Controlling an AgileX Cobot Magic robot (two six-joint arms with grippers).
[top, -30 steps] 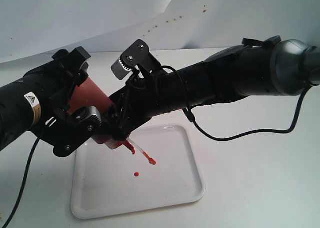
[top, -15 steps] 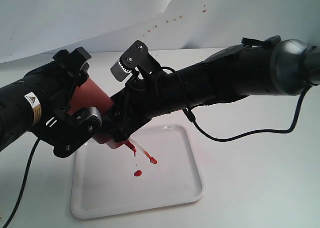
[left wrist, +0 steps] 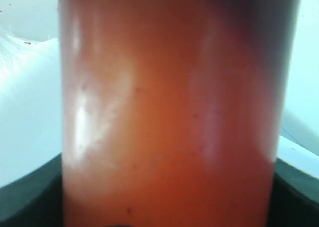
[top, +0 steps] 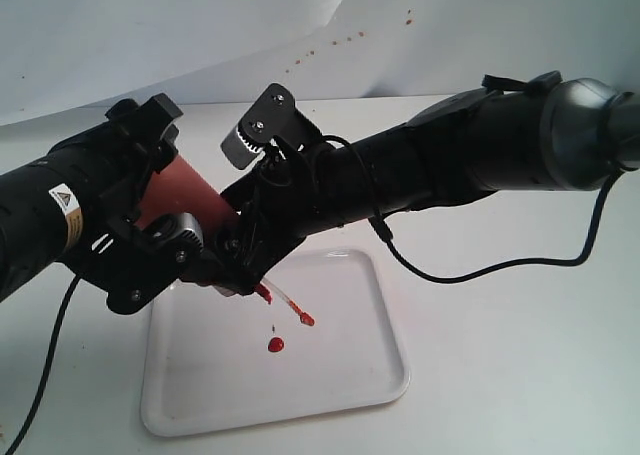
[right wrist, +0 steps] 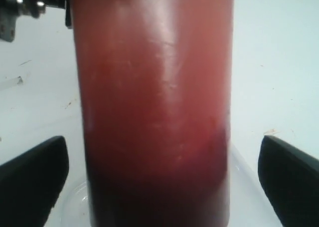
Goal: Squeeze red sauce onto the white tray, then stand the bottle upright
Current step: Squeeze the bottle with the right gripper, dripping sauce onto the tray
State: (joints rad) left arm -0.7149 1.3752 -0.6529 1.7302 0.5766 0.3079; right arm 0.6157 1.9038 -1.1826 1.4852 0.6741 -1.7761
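The bottle point(top: 182, 187), orange-red and translucent, hangs tilted over the white tray point(top: 340, 375) with its red-stained nozzle point(top: 262, 293) pointing down. My left gripper point(top: 160, 193) is shut on the bottle's upper body, and the bottle point(left wrist: 169, 107) fills the left wrist view. My right gripper point(top: 245, 207) reaches across and straddles the bottle near the cap. Its fingers point(right wrist: 35, 177) stand a little apart from the bottle point(right wrist: 154, 102) on both sides. A glossy blob of red sauce point(top: 276, 344) lies on the tray, with a small drop falling just above it.
A clear strand with a red tip point(top: 302, 320) dangles beside the nozzle. The white backdrop carries red splatter spots point(top: 335, 41). A black cable point(top: 480, 271) loops under the right arm, and another cable point(top: 45, 375) hangs from the left arm over the white table.
The sauce blob on the tray has grown as drops fell from the nozzle. The right gripper has opened wider around the bottle. The left arm has stayed put.
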